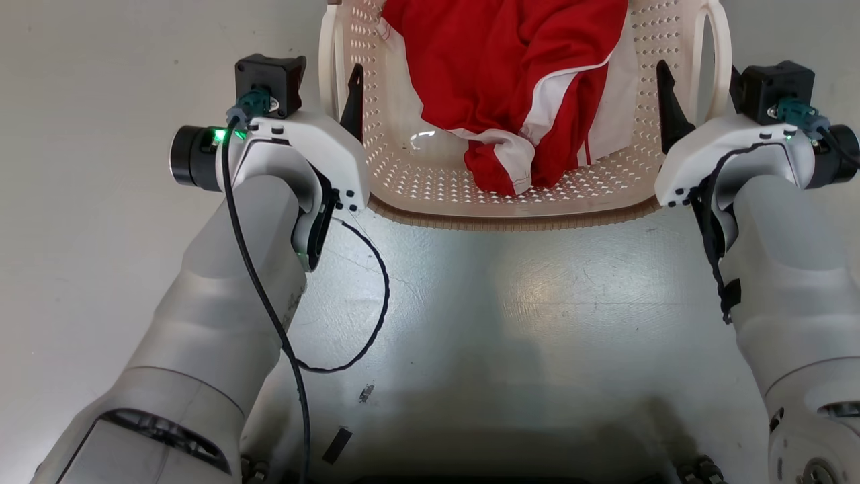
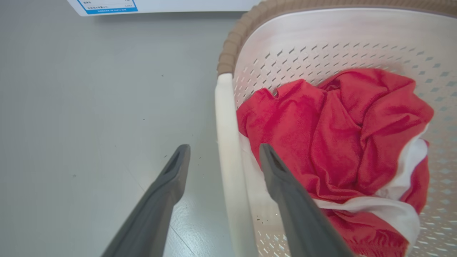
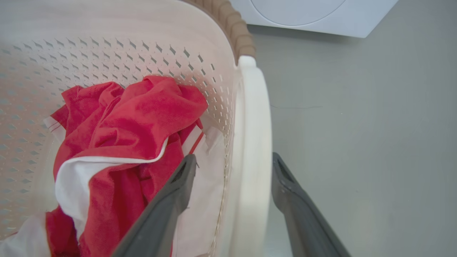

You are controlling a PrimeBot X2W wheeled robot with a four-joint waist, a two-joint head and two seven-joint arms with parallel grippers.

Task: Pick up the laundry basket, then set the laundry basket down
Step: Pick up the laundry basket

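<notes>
Between the spread fingers of my left pincer (image 2: 225,148) stands the left loop handle (image 2: 227,117) of the laundry basket (image 1: 504,216). My right pincer (image 3: 234,157), likewise released, straddles the right loop handle (image 3: 251,117). Red cloth (image 1: 510,74) lies inside.

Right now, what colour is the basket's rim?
The laundry basket's rim is woven-look brown, clearest in the left wrist view.

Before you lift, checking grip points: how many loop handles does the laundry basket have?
2. The left handle sits between the left gripper's fingers, the right handle between the right gripper's fingers.
</notes>
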